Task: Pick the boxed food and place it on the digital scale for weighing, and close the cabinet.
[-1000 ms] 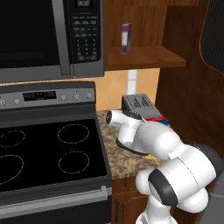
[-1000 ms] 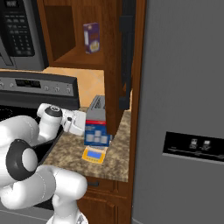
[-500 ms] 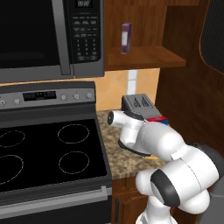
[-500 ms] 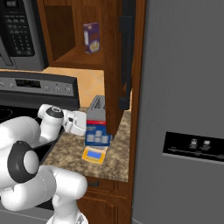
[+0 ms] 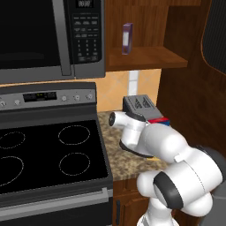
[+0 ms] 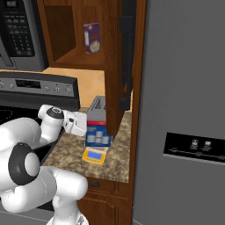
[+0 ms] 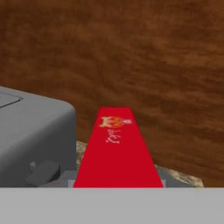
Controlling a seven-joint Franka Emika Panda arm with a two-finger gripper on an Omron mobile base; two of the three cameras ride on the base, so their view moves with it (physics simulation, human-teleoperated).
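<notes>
The boxed food (image 6: pixel 97 130), blue with a red top band, stands upright just over the rear of the yellow digital scale (image 6: pixel 96 155); I cannot tell whether they touch. My gripper (image 6: pixel 86 125) reaches in from the left and is shut on the box's side. In the left base view my arm covers the box except its red top (image 5: pixel 159 120). That red top (image 7: pixel 117 148) runs up the middle of the hand view. The cabinet (image 6: pixel 70 30) is open, its door (image 6: pixel 128 52) swung out edge-on with the black handle facing me; the door's dark panel (image 5: pixel 216 35) is at the upper right.
A slim purple box (image 6: pixel 92 38) stands on the cabinet shelf (image 5: pixel 145 59). The grey toaster (image 6: pixel 97 107) sits right behind the boxed food on the granite counter (image 6: pixel 115 162). The microwave (image 5: pixel 53 35) and black stove (image 5: pixel 48 154) lie left; the grey fridge (image 6: pixel 184 110) is right.
</notes>
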